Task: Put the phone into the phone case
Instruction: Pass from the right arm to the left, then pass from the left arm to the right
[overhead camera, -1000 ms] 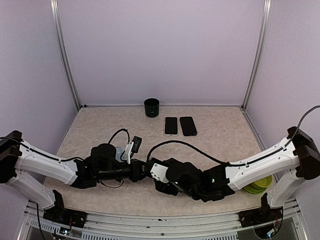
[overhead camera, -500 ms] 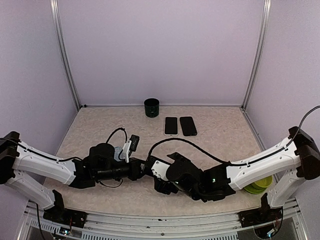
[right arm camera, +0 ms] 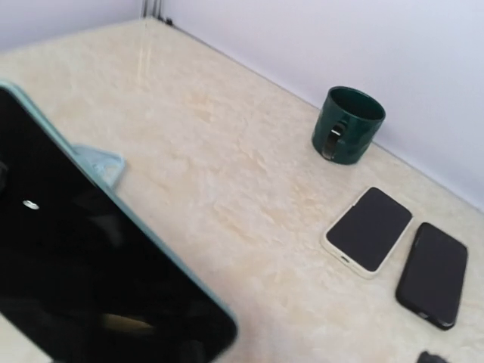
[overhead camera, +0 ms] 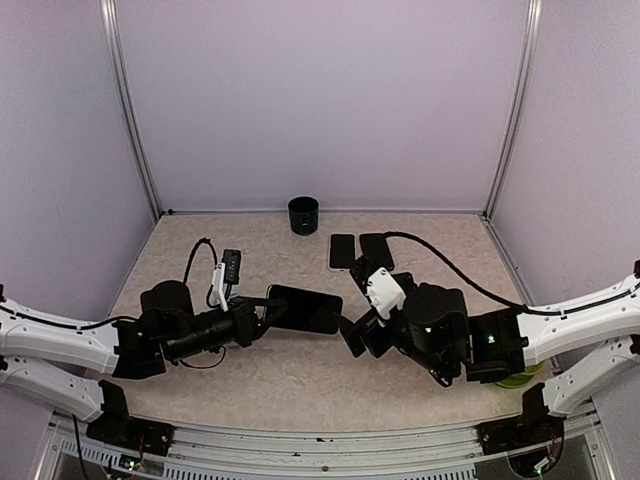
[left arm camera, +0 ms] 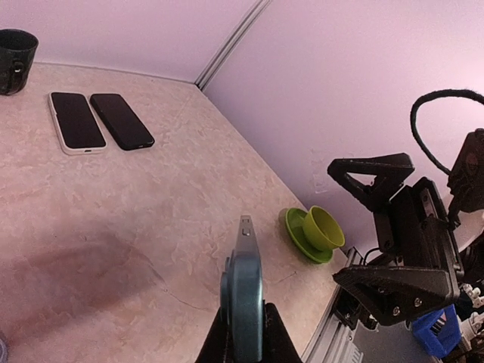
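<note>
**Handover before the insertion.** The left gripper (overhead camera: 263,313), its fingers pressed onto one end of the phone (overhead camera: 306,308), holds it clear of the table (overhead camera: 200,250) with its long axis roughly level. The left wrist view shows the phone edge-on, with its own teal frame along the rim. The right wrist view shows the dark screen bordered by the same teal frame. The right gripper (overhead camera: 356,335) stands with fingers spread wide, just beside the phone's free end and, as far as the overhead view allows, not touching it. The phone is not yet in the case, which lies apart on the table. The next move probably calls for the right gripper to close on the phone's free end, and the left then to let go.
</note>
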{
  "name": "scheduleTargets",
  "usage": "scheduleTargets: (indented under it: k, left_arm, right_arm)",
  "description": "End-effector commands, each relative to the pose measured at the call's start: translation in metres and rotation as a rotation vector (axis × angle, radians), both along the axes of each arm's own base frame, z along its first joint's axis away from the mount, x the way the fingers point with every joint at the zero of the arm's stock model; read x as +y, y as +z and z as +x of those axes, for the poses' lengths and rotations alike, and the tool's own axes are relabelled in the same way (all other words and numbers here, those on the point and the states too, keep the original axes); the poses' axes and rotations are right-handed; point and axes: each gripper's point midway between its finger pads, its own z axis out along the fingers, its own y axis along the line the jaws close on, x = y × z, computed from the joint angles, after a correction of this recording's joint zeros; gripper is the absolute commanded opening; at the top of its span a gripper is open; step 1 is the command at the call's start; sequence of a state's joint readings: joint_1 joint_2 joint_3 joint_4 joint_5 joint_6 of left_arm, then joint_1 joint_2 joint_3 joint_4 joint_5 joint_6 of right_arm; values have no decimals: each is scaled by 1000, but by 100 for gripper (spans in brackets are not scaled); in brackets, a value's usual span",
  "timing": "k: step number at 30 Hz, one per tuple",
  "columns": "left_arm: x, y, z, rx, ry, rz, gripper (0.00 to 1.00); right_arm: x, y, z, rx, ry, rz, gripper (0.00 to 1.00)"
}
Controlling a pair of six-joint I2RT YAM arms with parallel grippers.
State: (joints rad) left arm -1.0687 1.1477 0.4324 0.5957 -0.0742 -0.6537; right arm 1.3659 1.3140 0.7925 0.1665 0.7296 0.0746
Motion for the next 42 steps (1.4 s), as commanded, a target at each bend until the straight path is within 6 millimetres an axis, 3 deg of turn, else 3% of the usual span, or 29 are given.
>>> scheduleTargets:
  k: [1,7,15,29,42]
  left_arm:
    - [8,29,2,-78,34,-61,0]
    - [7,39,-5,-112,-4,-88,10]
    - [11,50,-10,-134,-16,-150,0]
    - [18,86,-40,-227,-148,-307,0]
    - [7,90,-45,-214,-206,-359,0]
  right_arm:
    - [-9,10,-1,83,16,155,100]
    - [-9,14,-7,197,84,292,99]
    - [6,24,-20,314,189,414,97]
    - [11,37,-18,553,331,659,93]
    - [34,43,-39,631,549,674,90]
